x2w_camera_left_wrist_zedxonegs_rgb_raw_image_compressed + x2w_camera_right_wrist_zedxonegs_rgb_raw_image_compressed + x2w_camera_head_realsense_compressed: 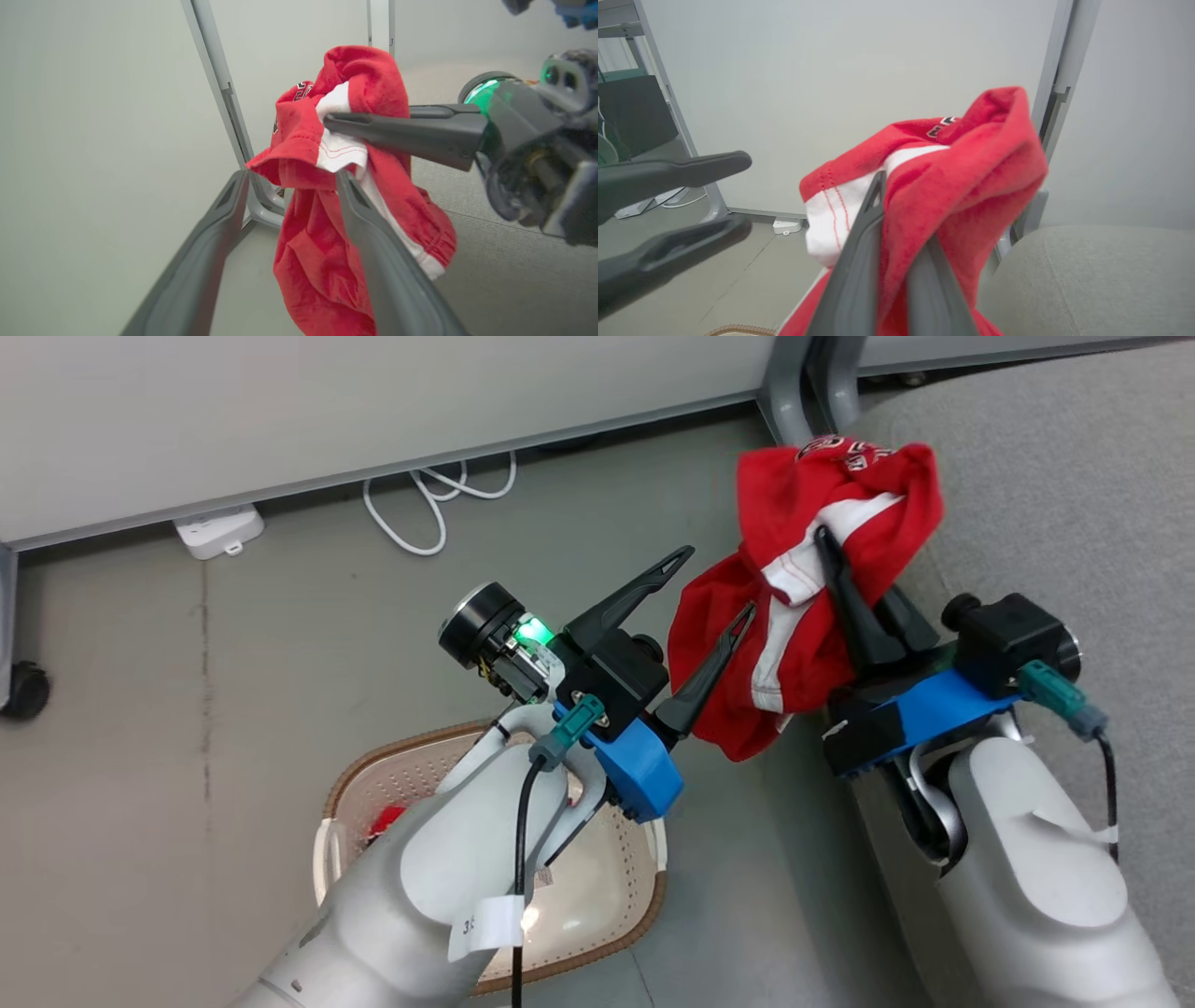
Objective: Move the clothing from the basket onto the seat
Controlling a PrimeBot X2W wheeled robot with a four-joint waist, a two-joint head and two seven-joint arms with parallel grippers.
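Noted on grey floor [280, 644], far left of me: white power strip [219, 530]; looped white cable [434, 499] near it on the right. Black caster [23, 691] at left edge. Grey metal post [803, 383] far off, further right.

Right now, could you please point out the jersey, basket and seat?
jersey [814, 651], head view, red fabric.
basket [658, 905], head view, brown rim.
seat [1055, 476], head view, bare grey upholstery.

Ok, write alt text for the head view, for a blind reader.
The right gripper, shut, holds a crumpled red jersey up at the edge of the grey seat. The left gripper stands open beside the jersey, above the cream basket on the floor, which holds more red fabric.
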